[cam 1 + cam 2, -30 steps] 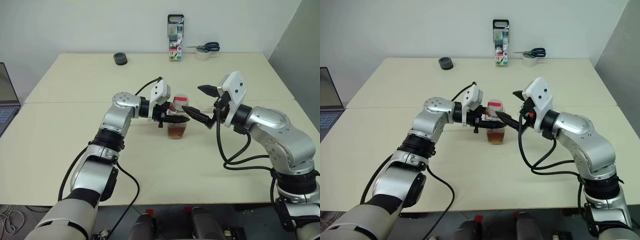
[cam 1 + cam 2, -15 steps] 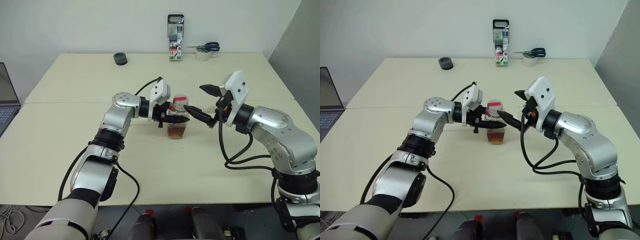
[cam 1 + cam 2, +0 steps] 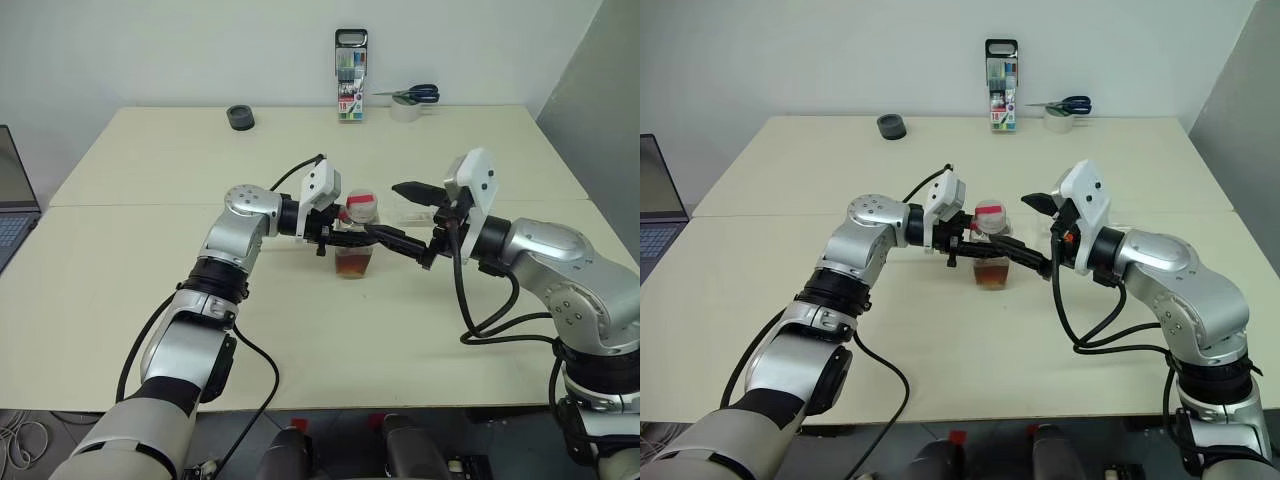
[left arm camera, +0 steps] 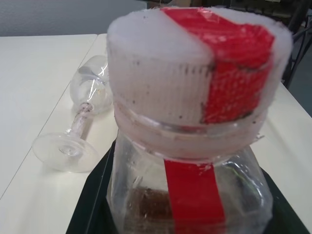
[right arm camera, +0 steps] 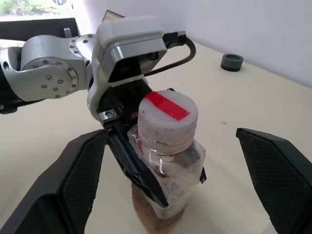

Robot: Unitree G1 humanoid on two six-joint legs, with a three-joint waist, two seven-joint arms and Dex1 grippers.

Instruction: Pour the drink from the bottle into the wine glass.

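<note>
A small clear bottle [image 3: 354, 245] with a white cap [image 5: 167, 118] and a red strip stands upright on the table [image 3: 300, 330], mid-table. A little reddish-brown drink [image 3: 353, 263] sits in its base. My left gripper [image 3: 337, 238] is shut on the bottle's body from the left. My right gripper [image 3: 386, 210] is open, its fingers [image 5: 73, 185] spread wide on either side of the cap without touching it. The wine glass [image 4: 80, 119] lies on its side on the table just beyond the bottle.
A marker-pen case [image 3: 351, 75] stands at the table's far edge, with scissors on a tape roll [image 3: 408, 102] to its right and a small black ring [image 3: 240, 117] to its left. A laptop [image 3: 12, 205] sits at the left edge.
My right gripper has rolled at the wrist, so its open fingers now sit lower and flank the bottle's cap more closely. The left gripper and the bottle have stayed still.
</note>
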